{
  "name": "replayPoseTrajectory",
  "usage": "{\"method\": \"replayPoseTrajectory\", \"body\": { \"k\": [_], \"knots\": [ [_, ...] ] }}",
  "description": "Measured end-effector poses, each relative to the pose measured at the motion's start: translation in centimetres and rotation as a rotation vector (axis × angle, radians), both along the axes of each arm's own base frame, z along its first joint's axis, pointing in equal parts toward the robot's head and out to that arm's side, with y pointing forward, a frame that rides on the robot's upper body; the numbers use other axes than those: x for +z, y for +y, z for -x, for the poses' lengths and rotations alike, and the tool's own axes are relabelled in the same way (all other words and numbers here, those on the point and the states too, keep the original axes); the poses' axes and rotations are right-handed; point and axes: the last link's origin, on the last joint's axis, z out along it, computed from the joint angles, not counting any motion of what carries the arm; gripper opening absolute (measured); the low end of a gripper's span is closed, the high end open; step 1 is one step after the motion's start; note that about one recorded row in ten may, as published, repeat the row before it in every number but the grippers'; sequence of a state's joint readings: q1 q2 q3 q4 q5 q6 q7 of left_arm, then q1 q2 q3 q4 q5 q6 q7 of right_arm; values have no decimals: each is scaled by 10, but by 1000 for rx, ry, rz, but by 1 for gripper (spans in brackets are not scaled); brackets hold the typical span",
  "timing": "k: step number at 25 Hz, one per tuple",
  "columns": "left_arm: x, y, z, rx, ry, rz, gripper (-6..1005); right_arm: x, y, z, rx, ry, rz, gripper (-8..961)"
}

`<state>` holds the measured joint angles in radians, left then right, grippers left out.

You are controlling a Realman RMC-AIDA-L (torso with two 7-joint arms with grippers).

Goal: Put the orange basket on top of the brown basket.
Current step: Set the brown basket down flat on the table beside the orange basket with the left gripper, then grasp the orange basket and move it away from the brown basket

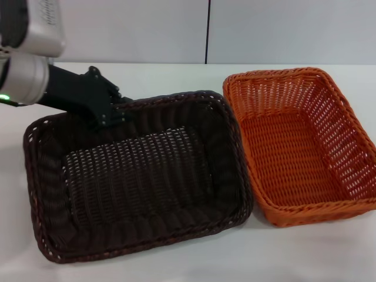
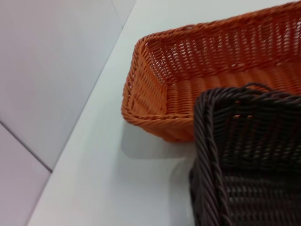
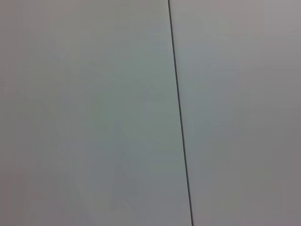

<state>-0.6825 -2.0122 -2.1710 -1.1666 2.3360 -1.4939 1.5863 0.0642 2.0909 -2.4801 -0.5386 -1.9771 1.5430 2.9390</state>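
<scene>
The brown basket (image 1: 135, 170) sits empty on the left of the white table. The orange basket (image 1: 294, 153) sits empty on the table right beside it, with their sides touching. My left gripper (image 1: 113, 110) reaches in from the far left and is at the brown basket's far rim, near the middle of that rim. The left wrist view shows a corner of the brown basket (image 2: 249, 141) with the orange basket (image 2: 188, 52) behind it. My right gripper is out of view; the right wrist view shows only wall.
The white table (image 1: 176, 76) runs back to a pale panelled wall (image 1: 147, 29) with a vertical seam (image 3: 181, 141). A strip of bare table shows in front of both baskets.
</scene>
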Motion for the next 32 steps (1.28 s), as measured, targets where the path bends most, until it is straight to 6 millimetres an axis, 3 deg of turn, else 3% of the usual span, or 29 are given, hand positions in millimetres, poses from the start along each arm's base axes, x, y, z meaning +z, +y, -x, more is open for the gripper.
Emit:
{"method": "replayPoseTrajectory", "body": {
  "k": [9,13,19,20,21,22,25,26,32],
  "knots": [
    [-12,10,-7,-32,18,-62,211,-1,2,2,9,-1,4,586],
    [-10,14,-11,-52,15,-112,388,-1,2,2,11,-3,5,587],
    [13,22,-24,-90,-95,-317,575,0,6,6,25,9,2,587],
    [23,22,-25,-96,-145,-395,604,1,9,8,28,25,-1,587],
    [51,16,-33,-117,-344,-646,629,2,13,10,33,46,-5,587],
    [64,13,-35,-117,-430,-771,655,3,19,13,37,66,-5,587],
    [81,6,-35,-97,-524,-928,731,6,38,24,72,89,6,587],
    [101,-7,-24,-13,-614,-1120,730,6,45,29,92,92,15,587],
    [101,-15,-23,50,-611,-1244,728,3,82,56,165,109,95,587]
  ]
}}
